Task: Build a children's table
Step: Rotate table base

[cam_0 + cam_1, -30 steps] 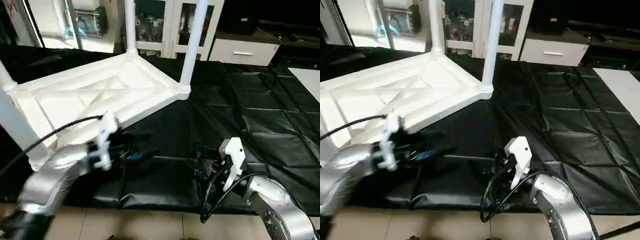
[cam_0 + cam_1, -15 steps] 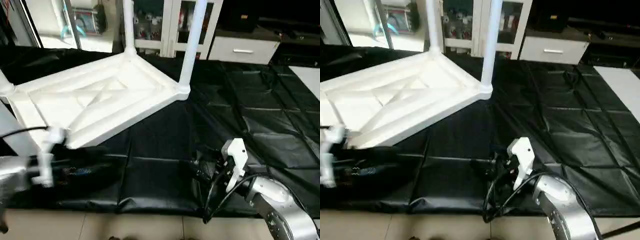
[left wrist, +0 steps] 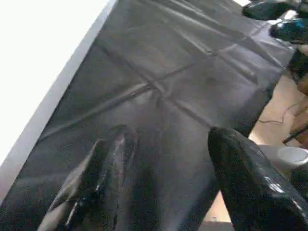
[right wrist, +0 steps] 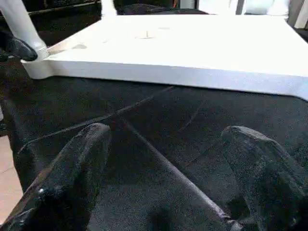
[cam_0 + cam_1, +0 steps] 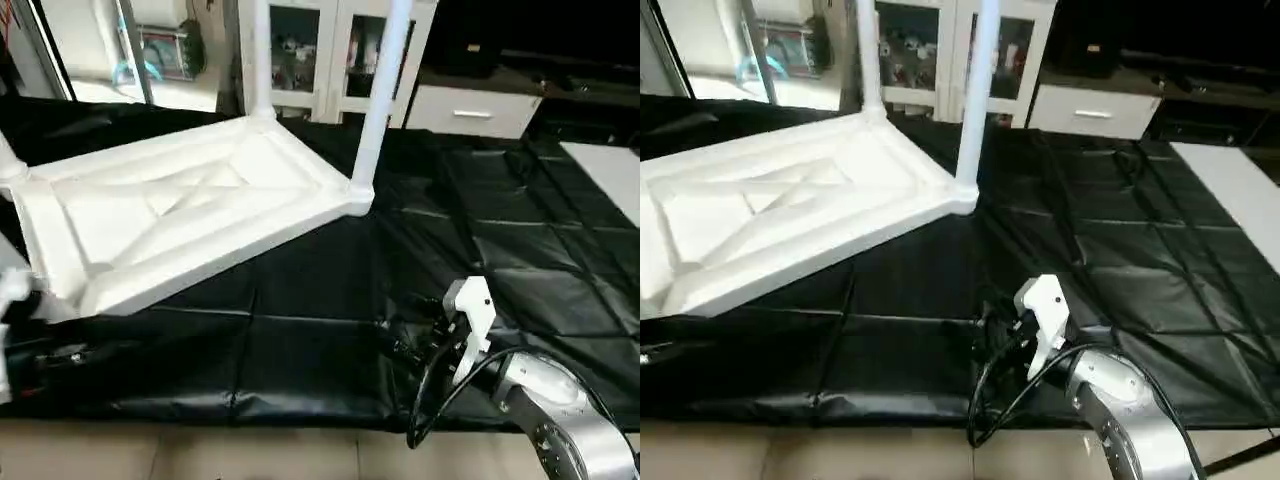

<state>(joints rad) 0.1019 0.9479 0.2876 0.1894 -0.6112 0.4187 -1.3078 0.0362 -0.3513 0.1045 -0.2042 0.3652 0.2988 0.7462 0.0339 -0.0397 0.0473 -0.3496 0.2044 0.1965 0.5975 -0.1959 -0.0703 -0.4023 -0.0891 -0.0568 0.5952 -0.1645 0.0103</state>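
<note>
The white table top [image 5: 190,215] lies upside down on the black mat, its X-ribbed underside facing up. White tube legs stand in the far socket [image 5: 256,50], the right corner socket [image 5: 378,100] and the far-left socket [image 5: 8,160]. My left gripper [image 3: 171,137] is open over bare mat beside the top's edge [image 3: 38,72], low at the left by the near corner. My right gripper [image 4: 168,134] is open too, low over the mat in front of the top's long side [image 4: 192,48], with nothing between its fingers [image 5: 392,345].
The black mat [image 5: 480,230] covers the raised worktop to the right and in front of the table. Beige tiles [image 5: 200,455] run along the mat's near edge. A white glass-door cabinet [image 5: 320,50] and a white drawer unit [image 5: 470,110] stand behind.
My left arm has drawn back to the left and downward, away from the table top's front edge. The right arm has hardly moved. The camera has shifted a little.
</note>
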